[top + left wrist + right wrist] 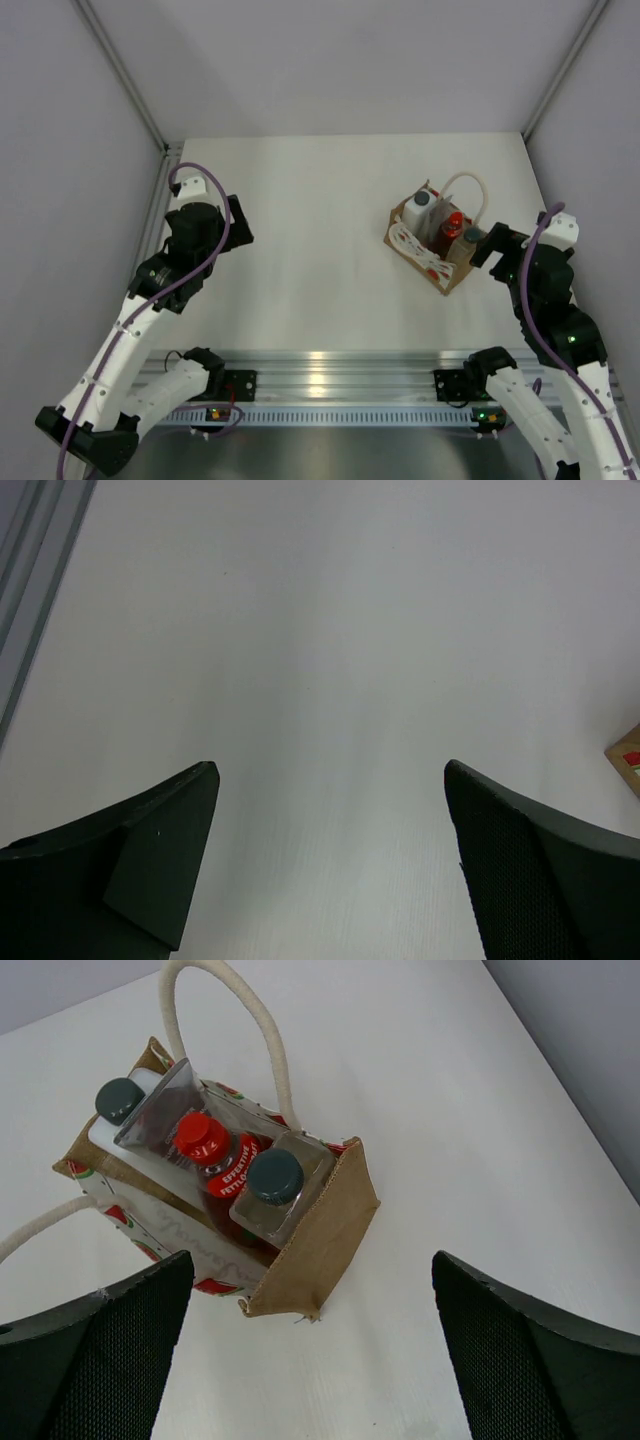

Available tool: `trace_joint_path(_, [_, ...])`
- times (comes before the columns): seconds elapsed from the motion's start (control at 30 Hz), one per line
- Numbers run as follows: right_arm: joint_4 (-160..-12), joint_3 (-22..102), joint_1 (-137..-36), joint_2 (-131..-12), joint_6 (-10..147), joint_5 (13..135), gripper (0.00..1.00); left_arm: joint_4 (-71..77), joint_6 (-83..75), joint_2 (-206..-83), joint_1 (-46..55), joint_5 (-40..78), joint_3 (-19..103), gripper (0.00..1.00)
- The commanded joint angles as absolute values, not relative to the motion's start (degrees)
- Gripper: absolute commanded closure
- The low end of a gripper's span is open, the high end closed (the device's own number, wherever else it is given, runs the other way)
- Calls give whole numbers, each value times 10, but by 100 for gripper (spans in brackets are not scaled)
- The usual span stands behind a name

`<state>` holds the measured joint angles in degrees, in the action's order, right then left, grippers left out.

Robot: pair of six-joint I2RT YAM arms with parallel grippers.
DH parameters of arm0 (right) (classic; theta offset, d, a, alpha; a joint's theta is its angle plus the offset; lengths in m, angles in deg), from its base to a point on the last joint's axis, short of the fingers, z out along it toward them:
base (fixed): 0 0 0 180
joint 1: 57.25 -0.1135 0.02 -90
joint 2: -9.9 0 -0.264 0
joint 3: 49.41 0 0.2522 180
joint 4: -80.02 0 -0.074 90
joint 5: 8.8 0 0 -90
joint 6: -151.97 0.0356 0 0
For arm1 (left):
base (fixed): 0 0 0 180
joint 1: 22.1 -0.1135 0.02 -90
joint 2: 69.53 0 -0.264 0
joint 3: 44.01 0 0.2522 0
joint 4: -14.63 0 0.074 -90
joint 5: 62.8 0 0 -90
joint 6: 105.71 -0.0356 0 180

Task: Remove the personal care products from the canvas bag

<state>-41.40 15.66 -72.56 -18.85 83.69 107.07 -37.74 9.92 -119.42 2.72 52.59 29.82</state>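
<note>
The canvas bag (428,247) stands upright at the right of the table, one cream handle up, the other flopped over the near side. In the right wrist view the canvas bag (320,1230) holds a whitish bottle with a dark cap (119,1100), a red bottle (203,1137) and a clear bottle with a grey cap (274,1177). A pale flat tube end (158,1112) seems to lie between the first two. My right gripper (310,1260) is open and empty, just above the bag's near right end (490,246). My left gripper (238,222) is open and empty over bare table at the left (330,770).
Grey enclosure walls close in the table on the left, back and right. A metal rail (330,372) runs along the near edge by the arm bases. A corner of the bag (628,756) shows at the right edge of the left wrist view.
</note>
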Motion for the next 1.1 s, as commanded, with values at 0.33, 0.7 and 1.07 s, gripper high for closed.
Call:
trace_joint_path(0.33, [-407, 111, -719, -232, 909, 1070, 0, -364, 142, -1208, 28, 434, 361, 2])
trace_joint_path(0.7, [-466, 71, -713, -294, 962, 1013, 25, -363, 139, -1283, 42, 304, 414, 2])
trace_joint_path(1.07, [-527, -23, -713, -304, 994, 988, 51, -363, 138, -1378, 94, 303, 539, 2])
